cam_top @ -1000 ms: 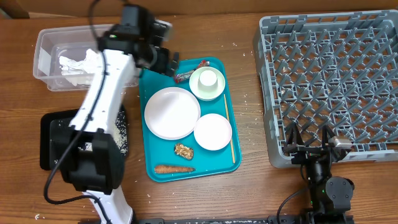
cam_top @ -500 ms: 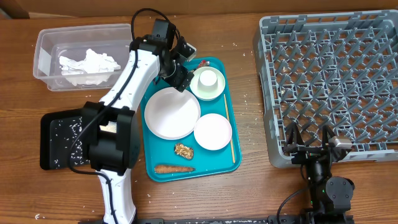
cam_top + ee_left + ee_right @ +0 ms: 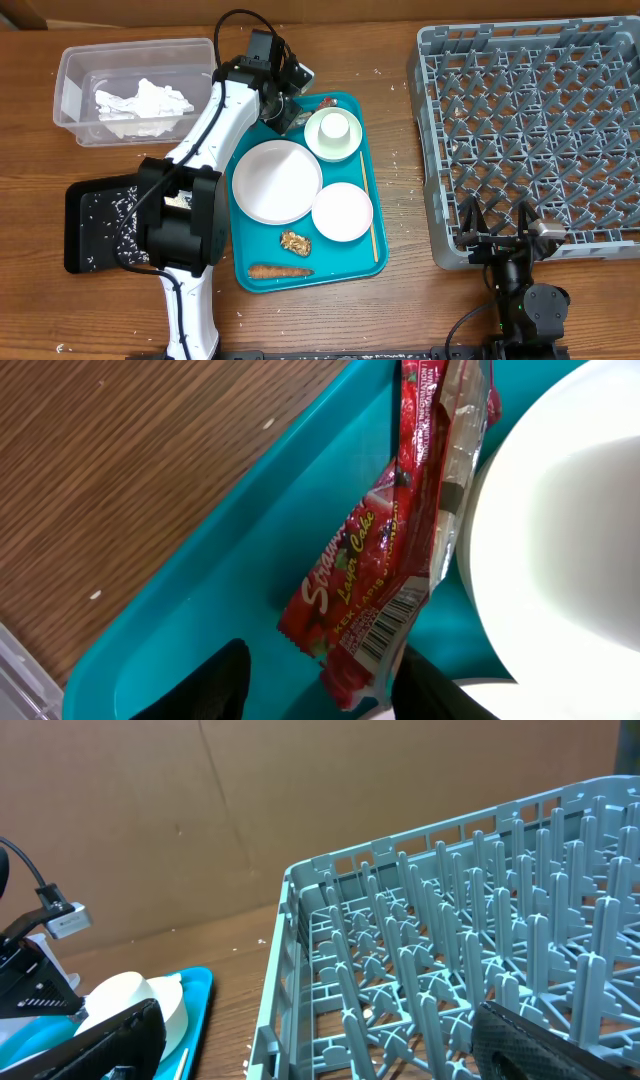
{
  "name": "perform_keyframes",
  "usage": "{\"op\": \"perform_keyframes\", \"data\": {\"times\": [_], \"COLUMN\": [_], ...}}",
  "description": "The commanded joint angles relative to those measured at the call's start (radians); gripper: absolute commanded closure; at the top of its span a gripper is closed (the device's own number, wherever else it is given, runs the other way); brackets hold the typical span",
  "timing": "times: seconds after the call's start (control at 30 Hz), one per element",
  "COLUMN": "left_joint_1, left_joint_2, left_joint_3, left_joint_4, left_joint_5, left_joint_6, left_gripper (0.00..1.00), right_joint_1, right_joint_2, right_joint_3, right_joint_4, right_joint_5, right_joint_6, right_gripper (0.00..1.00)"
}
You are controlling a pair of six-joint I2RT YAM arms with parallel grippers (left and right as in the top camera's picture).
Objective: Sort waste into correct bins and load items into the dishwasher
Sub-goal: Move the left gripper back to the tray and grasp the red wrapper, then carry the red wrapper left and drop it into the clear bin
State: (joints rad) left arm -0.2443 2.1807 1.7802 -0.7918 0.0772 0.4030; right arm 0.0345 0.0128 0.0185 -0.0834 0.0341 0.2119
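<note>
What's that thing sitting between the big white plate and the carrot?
A small brown food lump lies there on the teal tray, clearest in the overhead view.

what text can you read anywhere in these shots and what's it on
"Layer Cake", in yellow on the red snack wrapper lying in the teal tray.
"Straw", white script above it, same wrapper; rest hidden by a fold.
Barcode digits and fine print on the wrapper: too small to read.
"INFORMATION" and "KEK", also on the wrapper. No other readable text.

The wrapper [image 3: 395, 550] is red with yellow words and a black-and-white barcode. The tray [image 3: 340, 262] is teal. The plate [image 3: 277, 181] is white. The rack [image 3: 428, 170] is grey.
</note>
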Motion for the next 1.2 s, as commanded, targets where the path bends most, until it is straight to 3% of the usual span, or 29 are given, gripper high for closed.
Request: {"op": "perform_keyframes", "data": {"times": [0.0,0.23,0.57,0.7,0.9,1.17], "left_joint_1": [0.002,0.002,0.002,0.002,0.002,0.003], "left_joint_2": [0.017,0.019,0.038,0.064,0.061,-0.013], "left_joint_3": [0.006,0.006,0.006,0.006,0.032,0.211], "left_joint_4": [0.0,0.0,0.0,0.007,0.025,-0.095], "left_joint_5": [0.002,0.117,0.126,0.113,-0.035,-0.04], "left_joint_6": [0.011,0.012,0.012,0.011,-0.064,-0.217], "left_gripper": [0.52,0.52,0.57,0.65,0.96,0.96], "right_joint_1": [0.004,0.004,0.004,0.004,0.004,0.004], "right_joint_2": [-0.01,-0.01,-0.01,-0.01,-0.01,-0.01], "right_joint_3": [-0.01,-0.01,-0.01,-0.01,-0.01,-0.01], "right_joint_4": [0.003,0.003,0.003,0.003,0.003,0.003], "right_joint_5": [0.013,0.013,0.013,0.013,0.013,0.013], "right_joint_6": [-0.003,-0.003,-0.003,-0.003,-0.003,-0.003], "right_gripper": [0.0,0.0,0.0,0.0,0.0,0.0]}}
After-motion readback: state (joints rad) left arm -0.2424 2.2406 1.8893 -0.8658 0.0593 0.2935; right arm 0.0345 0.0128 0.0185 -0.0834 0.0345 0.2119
